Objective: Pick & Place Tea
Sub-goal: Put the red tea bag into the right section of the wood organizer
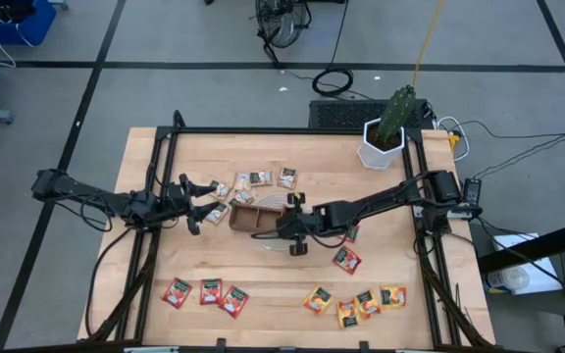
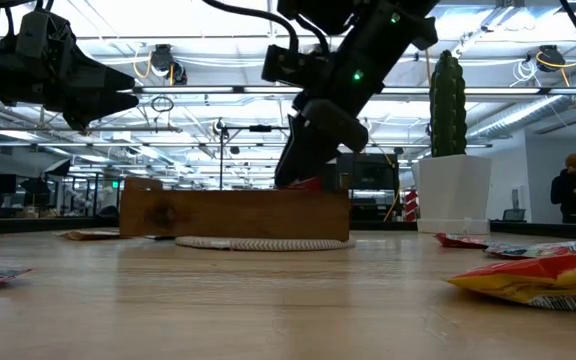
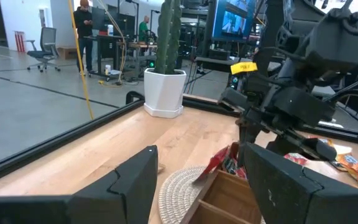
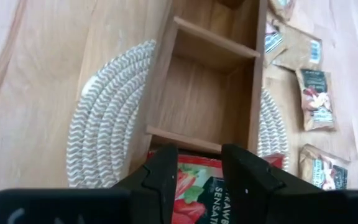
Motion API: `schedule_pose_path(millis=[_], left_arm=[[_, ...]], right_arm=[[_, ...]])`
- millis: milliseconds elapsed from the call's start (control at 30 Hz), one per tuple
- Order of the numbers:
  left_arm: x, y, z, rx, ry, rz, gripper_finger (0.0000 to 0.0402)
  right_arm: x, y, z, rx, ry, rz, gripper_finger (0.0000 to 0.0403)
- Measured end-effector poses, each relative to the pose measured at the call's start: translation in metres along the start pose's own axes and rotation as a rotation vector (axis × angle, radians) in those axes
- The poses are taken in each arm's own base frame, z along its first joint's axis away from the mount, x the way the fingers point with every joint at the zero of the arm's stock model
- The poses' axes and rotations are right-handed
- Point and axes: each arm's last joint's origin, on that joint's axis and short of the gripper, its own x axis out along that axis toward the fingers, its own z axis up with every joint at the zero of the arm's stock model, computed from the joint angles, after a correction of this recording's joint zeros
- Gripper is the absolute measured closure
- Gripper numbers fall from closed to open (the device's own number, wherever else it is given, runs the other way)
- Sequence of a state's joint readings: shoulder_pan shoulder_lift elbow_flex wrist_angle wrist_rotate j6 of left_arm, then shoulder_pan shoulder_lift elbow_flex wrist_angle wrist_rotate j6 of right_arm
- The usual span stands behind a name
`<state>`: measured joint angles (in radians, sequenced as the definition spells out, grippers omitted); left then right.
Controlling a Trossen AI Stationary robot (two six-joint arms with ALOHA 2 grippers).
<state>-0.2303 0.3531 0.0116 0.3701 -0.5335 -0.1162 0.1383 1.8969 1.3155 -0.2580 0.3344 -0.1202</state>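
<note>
A red sachet [image 4: 197,186] is being straddled by the right pincer [image 4: 199,171] over the tray [image 4: 197,93], jaws loosened, grip unclear; the left pincer [image 3: 197,180] is being held released beside it.

pale planked wooden surface [image 1: 263,284]: matt, smooth | brown three-compartment wooden tray [image 4: 207,93]: bare grain | round woven rope mat [image 4: 110,118]: rough | red tea sachets [image 1: 205,292]: glossy foil
</note>
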Motion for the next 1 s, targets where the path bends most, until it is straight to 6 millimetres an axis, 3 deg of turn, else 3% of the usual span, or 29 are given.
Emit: schedule_pose_path(millis=[233, 533, 767, 1000], left_arm=[[0.000, 0.000, 0.000, 0.000, 0.000, 0.000, 0.0162], [0.000, 0.000, 0.000, 0.000, 0.000, 0.000, 0.0162], [0.000, 0.000, 0.000, 0.000, 0.000, -0.001, 0.0162], [0.000, 0.000, 0.000, 0.000, 0.000, 0.000, 0.0162]], right_arm=[[-0.005, -0.002, 0.002, 0.000, -0.010, -0.004, 0.0287], [-0.043, -0.022, 0.012, 0.044, -0.069, -0.090, 0.0288], [-0.027, -0.043, -0.005, 0.159, 0.061, -0.019, 0.0278], [-0.016, -0.040, -0.011, 0.172, 0.109, 0.051, 0.0280]])
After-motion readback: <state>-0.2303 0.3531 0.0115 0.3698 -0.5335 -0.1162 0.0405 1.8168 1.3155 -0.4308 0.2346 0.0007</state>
